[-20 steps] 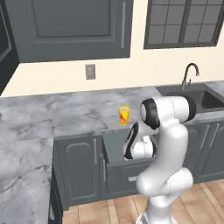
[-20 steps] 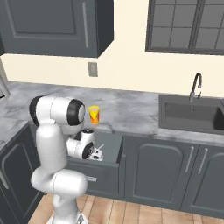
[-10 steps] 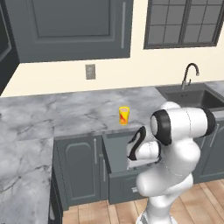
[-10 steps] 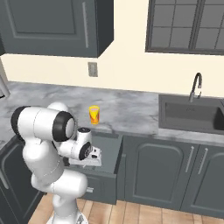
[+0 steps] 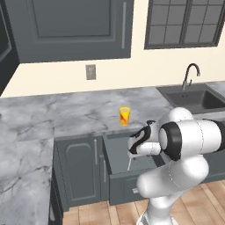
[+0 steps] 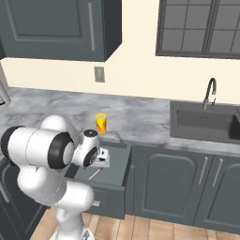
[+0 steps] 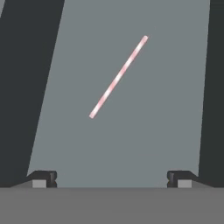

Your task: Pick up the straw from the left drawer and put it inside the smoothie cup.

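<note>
We find a domestic kitchen: a marble-patterned counter (image 6: 140, 117) over dark grey cabinets (image 6: 164, 187), with a sink and tap (image 6: 211, 96) set into it beneath a window (image 6: 201, 28).

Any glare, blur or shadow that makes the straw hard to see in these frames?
Hand view: flat, even light, no glare; the straw lies sharp on the drawer floor, casting no shadow. Left base view: the straw is a thin pale sliver, partly hidden behind the arm. Right base view: it is faint and coarsely rendered.
</note>
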You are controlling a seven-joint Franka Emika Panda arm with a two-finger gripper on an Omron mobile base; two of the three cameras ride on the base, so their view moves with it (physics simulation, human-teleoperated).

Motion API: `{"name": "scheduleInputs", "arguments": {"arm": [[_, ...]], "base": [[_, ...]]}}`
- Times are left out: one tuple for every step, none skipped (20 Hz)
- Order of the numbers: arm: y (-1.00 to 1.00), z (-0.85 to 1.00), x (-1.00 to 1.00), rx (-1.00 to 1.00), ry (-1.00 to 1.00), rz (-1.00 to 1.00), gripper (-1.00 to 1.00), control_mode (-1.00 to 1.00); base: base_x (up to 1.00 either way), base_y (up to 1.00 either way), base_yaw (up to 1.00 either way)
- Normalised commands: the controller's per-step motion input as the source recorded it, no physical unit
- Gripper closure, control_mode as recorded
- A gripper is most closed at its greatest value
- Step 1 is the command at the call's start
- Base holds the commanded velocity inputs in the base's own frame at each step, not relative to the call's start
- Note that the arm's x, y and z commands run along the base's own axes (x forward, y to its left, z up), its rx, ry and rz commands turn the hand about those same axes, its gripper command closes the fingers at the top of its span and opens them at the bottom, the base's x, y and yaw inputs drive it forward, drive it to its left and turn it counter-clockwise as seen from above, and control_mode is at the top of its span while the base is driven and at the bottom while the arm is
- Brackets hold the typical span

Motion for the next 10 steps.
{"name": "scheduleInputs", "arguments": {"arm": [[0.01, 0.00, 0.37, 0.01, -0.06, 0.00, -1.00, -1.00], [0.02, 0.00, 0.39, 0.01, -0.04, 0.00, -1.00, -1.00], [0.04, -0.02, 0.40, 0.00, -0.02, 0.00, -1.00, -1.00], [0.05, -0.06, 0.40, 0.00, -0.02, 0.00, -1.00, -1.00], [0.05, -0.09, 0.41, 0.00, -0.01, 0.00, -1.00, -1.00], [0.06, -0.11, 0.41, 0.00, 0.00, 0.00, -1.00, -1.00], [0.07, -0.12, 0.41, 0.00, 0.00, -0.01, -1.00, -1.00], [0.07, -0.12, 0.39, 0.00, 0.00, -0.01, -1.00, -1.00], [0.06, -0.12, 0.39, 0.00, 0.00, -0.01, -1.00, -1.00], [0.04, -0.12, 0.39, 0.00, 0.00, -0.01, -1.00, -1.00]], "base": [[0.00, 0.00, 0.00], [0.00, 0.00, 0.00], [0.00, 0.00, 0.00], [0.00, 0.00, 0.00], [0.00, 0.00, 0.00], [0.00, 0.00, 0.00], [0.00, 0.00, 0.00], [0.00, 0.00, 0.00], [0.00, 0.00, 0.00], [0.00, 0.00, 0.00]]}}
